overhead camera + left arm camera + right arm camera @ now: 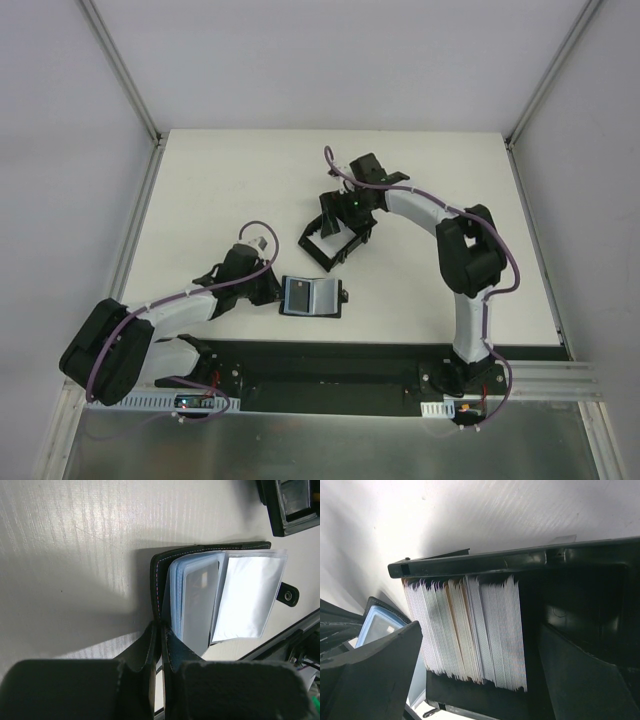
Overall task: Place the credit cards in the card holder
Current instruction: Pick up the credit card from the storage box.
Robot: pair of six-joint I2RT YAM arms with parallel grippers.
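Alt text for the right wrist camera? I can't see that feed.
A row of pale cards stands on edge inside a black tray, with the dark fingers of the open right gripper on either side. The bluish sleeve of the open wallet peeks in at lower left.

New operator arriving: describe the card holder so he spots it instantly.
On the white table, look near the middle of the front edge. The card holder lies open there, pinched by the left gripper. Unlike the walled black tray beyond, it is flat with clear sleeves.
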